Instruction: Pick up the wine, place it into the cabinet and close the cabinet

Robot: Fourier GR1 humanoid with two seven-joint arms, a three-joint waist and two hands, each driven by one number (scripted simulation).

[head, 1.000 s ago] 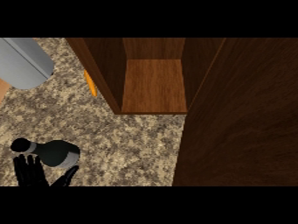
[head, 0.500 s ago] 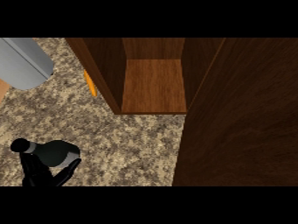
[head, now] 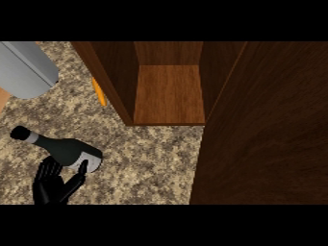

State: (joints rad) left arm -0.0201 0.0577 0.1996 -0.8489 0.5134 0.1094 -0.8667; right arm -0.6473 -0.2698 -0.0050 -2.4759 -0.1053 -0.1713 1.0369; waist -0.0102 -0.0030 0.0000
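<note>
Head view, looking steeply down: the wine bottle (head: pixel 65 148) lies tilted at about eight o'clock, over the speckled stone bench (head: pixel 148 161). Its dark capped neck points toward ten o'clock and its wider body, with a pale label band at the lower end, points toward four o'clock. A black hand (head: pixel 54 181) comes up from the lower edge at seven o'clock, and by its place at the view's left it reads as the left hand. Its fingers (head: pixel 50 170) curl up against the bottom of the bottle and the thumb (head: pixel 80 173) rests on the label, so the bottle is pinched between them. Whether the bottle touches the bench or is lifted off it cannot be told from this angle.

The wooden cabinet (head: pixel 170 93) stands open at twelve o'clock, well apart from the bottle. Its inside shows a bare brown floor panel between two side walls, with nothing in it. The cabinet door (head: pixel 273 129) is a broad dark wooden slab filling the view from one o'clock down to five o'clock, swung out beside the opening.

A thin orange object (head: pixel 99 92) lies just beside the cabinet's left wall at eleven o'clock; what it is cannot be told. A grey rounded object (head: pixel 18 67) sits at ten o'clock
</note>
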